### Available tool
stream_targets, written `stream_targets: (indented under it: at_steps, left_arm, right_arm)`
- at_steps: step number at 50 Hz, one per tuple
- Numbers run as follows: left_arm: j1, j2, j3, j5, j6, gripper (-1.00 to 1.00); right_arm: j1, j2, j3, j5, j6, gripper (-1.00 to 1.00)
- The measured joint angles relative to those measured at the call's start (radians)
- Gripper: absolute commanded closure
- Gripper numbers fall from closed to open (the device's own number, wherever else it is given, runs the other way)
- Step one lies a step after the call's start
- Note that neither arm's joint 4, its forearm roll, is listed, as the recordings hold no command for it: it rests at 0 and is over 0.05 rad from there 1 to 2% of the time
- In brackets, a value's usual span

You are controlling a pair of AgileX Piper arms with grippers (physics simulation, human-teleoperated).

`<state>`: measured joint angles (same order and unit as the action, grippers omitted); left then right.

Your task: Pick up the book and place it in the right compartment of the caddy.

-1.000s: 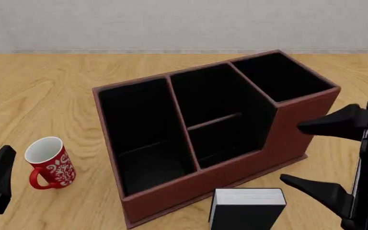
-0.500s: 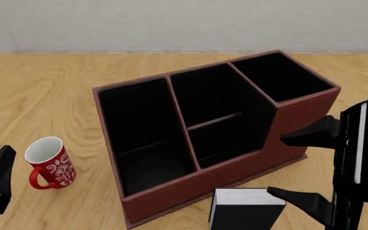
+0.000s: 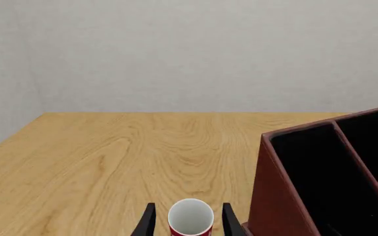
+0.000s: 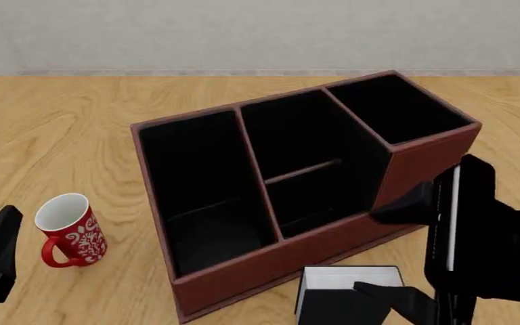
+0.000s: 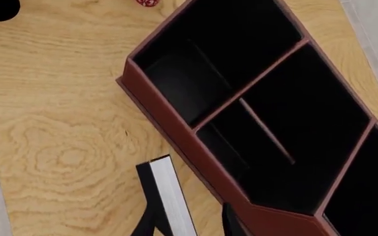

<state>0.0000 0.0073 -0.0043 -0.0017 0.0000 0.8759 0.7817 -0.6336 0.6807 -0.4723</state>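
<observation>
Black-covered book (image 4: 346,294) stands upright at bottom centre of front view, white page edges facing up, just beside caddy's near wall. Right gripper (image 4: 395,254) at lower right, fingers spread wide — one finger (image 4: 405,206) near caddy's right front corner, other over book's right edge; nothing grasped. Right compartment (image 4: 395,108) at upper right of caddy. Red mug (image 4: 68,230) stands at lower left, well apart from caddy. Left gripper (image 3: 187,223) low in its wrist view — fingers released, straddling mug's rim in that view.
</observation>
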Motion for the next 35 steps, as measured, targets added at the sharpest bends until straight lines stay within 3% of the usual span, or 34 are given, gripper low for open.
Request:
stream_targets:
  at_steps: [35]
  left_arm:
    - [0.000,0.000,0.000,0.000,0.000,-1.00]
  right_arm:
    - [0.044,0.103,0.056,-0.092,0.069,-1.00]
